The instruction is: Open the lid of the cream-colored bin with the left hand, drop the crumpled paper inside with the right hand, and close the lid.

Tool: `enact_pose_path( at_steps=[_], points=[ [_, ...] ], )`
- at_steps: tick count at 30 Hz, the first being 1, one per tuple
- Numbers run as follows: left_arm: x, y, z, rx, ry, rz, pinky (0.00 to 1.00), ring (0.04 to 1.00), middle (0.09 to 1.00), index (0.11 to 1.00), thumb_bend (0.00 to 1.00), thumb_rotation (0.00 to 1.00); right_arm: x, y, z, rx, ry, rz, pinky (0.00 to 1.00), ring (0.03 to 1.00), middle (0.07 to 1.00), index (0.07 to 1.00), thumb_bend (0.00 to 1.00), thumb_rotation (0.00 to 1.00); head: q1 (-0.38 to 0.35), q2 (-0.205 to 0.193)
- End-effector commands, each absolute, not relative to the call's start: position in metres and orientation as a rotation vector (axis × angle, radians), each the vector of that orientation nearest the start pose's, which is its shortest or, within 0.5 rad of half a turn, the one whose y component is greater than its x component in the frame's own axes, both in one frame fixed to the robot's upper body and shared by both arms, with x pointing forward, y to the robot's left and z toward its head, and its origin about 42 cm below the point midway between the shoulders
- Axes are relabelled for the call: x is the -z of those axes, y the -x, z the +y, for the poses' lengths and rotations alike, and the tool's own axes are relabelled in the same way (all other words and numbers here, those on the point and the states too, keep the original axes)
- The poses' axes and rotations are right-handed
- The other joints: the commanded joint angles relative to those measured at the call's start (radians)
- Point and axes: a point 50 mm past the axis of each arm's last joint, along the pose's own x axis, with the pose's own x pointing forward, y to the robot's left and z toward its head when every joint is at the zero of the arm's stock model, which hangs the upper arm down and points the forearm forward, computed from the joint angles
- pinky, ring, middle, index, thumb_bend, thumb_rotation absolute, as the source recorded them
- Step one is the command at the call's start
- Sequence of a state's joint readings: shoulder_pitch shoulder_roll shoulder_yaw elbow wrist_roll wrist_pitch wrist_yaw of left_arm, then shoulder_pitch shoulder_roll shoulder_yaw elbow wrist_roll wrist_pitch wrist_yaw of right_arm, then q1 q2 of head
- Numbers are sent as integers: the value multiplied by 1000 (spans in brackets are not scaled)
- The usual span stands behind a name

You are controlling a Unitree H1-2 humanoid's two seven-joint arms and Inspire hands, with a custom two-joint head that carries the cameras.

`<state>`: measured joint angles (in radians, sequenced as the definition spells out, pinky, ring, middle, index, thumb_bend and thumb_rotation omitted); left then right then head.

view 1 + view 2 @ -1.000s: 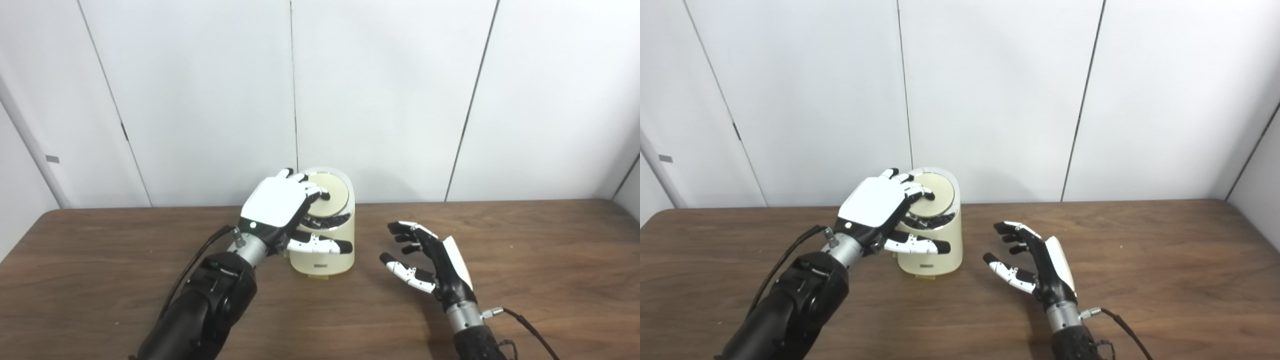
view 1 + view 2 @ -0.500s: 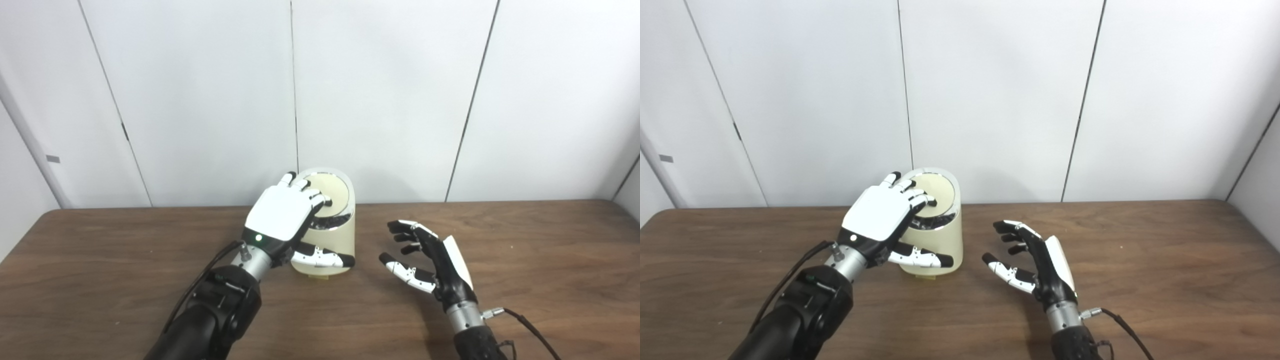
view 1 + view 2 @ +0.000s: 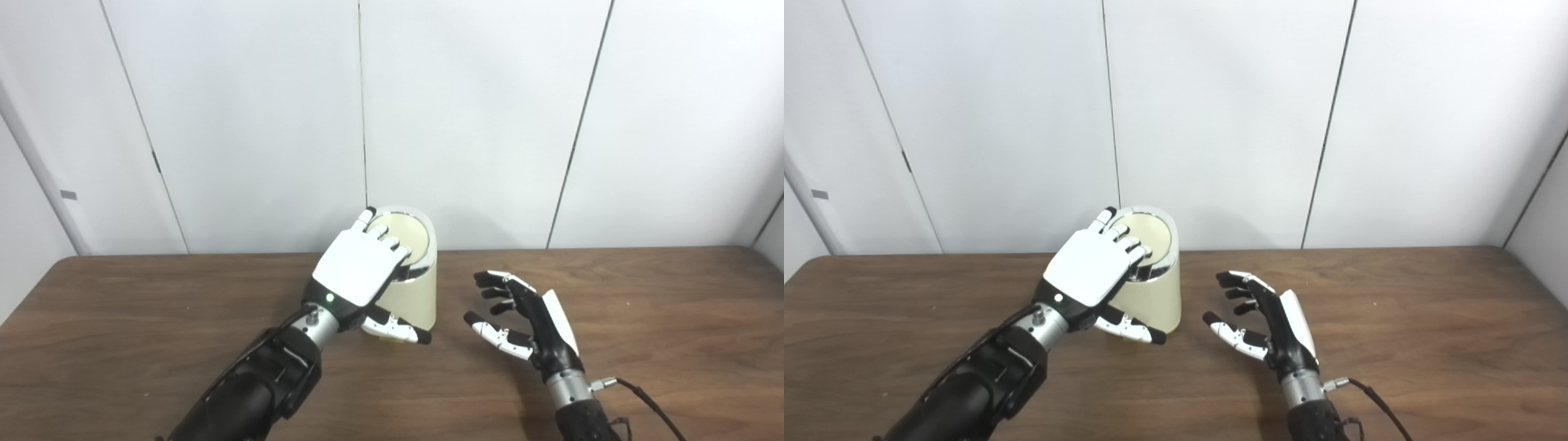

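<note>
The cream-colored bin (image 3: 418, 295) stands at the back middle of the table, and its round lid (image 3: 409, 235) lies nearly flat inside a shiny rim. My left hand (image 3: 358, 268) rests palm down over the bin's near left top, fingers spread on the lid and thumb stretched low across the bin's front. It grips nothing. My right hand (image 3: 525, 324) hovers just right of the bin, open and empty, palm turned toward it with the fingers curled. No crumpled paper shows in either view.
The brown wooden table (image 3: 122, 324) runs wide on both sides of the bin. White wall panels (image 3: 478, 122) rise straight behind its far edge. A cable (image 3: 649, 401) trails from my right wrist.
The lid has dropped from tilted, with a dark gap at its front, to nearly flat. My left hand moved down onto the bin top. My right hand stayed put.
</note>
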<state>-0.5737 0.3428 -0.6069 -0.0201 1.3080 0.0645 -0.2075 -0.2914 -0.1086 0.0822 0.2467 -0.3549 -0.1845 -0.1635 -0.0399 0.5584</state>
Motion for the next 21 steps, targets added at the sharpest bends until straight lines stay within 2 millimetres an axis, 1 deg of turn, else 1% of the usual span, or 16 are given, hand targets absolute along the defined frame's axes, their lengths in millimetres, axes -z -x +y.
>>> enact_pose_path(
  at_steps=[1,5,7,9,11,12,14,16,19,21],
  points=[
    [-185,-381,130,582,-1843,-492,998,881,808,794,805,855,-157,-384,-205,8,442,-361,592,714,734,721,318,317,-3,-3],
    [-189,-382,133,582,-1848,-512,1000,892,812,799,784,870,-156,-385,-203,1,445,-359,590,721,741,723,316,311,-3,-5],
    [-190,-381,135,584,-1846,-517,1000,889,809,796,785,865,-156,-385,-202,-2,442,-358,538,689,723,729,319,321,-3,-5],
    [-188,-381,136,583,-1848,-522,1000,880,803,790,790,860,-155,-385,-202,-2,439,-363,528,682,716,725,327,333,-3,-5],
    [-187,-380,138,584,-1857,-530,1000,873,799,787,790,859,-155,-386,-202,-2,439,-367,538,688,718,722,327,327,-4,-6],
    [-185,-380,138,586,-1860,-532,1000,870,799,787,789,860,-155,-386,-202,-1,442,-366,561,700,725,721,329,329,-4,-6],
    [-182,-379,140,594,-1860,-530,1000,869,801,787,791,851,-155,-386,-202,-3,442,-360,595,722,741,724,331,360,-4,-6],
    [-179,-378,140,599,-1860,-527,1000,868,802,787,791,847,-155,-386,-202,-8,434,-356,603,728,746,726,331,371,-3,-5],
    [-178,-376,141,577,-1853,-524,1000,863,801,785,798,880,-155,-385,-202,-13,425,-356,585,721,739,730,326,334,-4,-6],
    [-178,-375,141,532,-1839,-535,1000,848,792,786,806,949,-155,-385,-202,-11,434,-359,589,723,743,729,331,332,-4,-5]
  ],
)
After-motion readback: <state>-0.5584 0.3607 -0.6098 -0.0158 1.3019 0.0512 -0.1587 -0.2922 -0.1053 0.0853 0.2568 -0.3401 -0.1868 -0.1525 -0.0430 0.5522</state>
